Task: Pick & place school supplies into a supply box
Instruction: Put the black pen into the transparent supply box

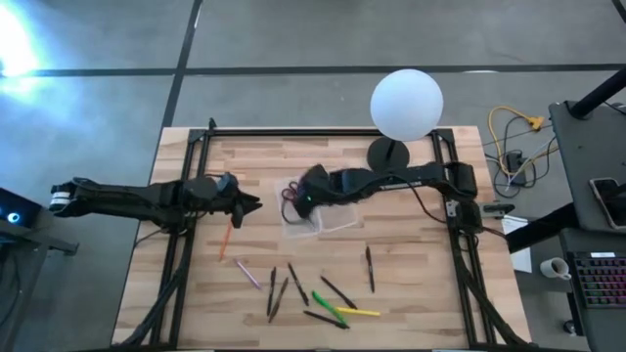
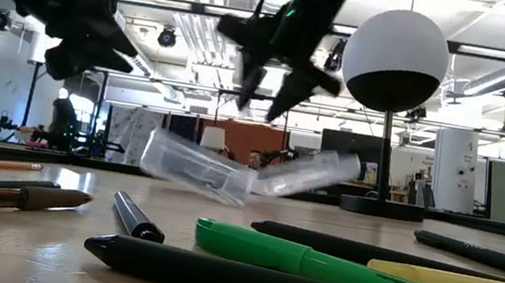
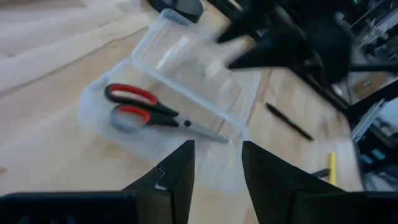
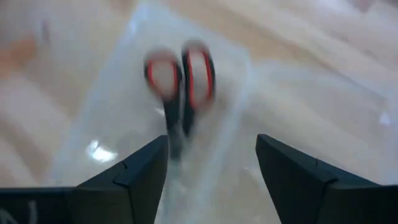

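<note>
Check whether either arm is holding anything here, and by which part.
Nothing is held. The scissors lie in the supply box; the right gripper hangs open-jawed above them, the left gripper empty alongside.

**Two dark arms, wedge-fingered tools**

Both arms are matte black and jointed, with black cables along them. The left arm [image 1: 147,198] has a white band at its 9 o'clock end. Each tool [image 3: 217,168] carries two black, wedge-shaped fingers [image 4: 298,171].

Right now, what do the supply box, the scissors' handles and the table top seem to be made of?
Supply box: clear glossy plastic, the wood shows through it. Scissors: red handles look like smooth plastic, blades probably metal. Table: pale wood planks with visible grain, matte.
</note>
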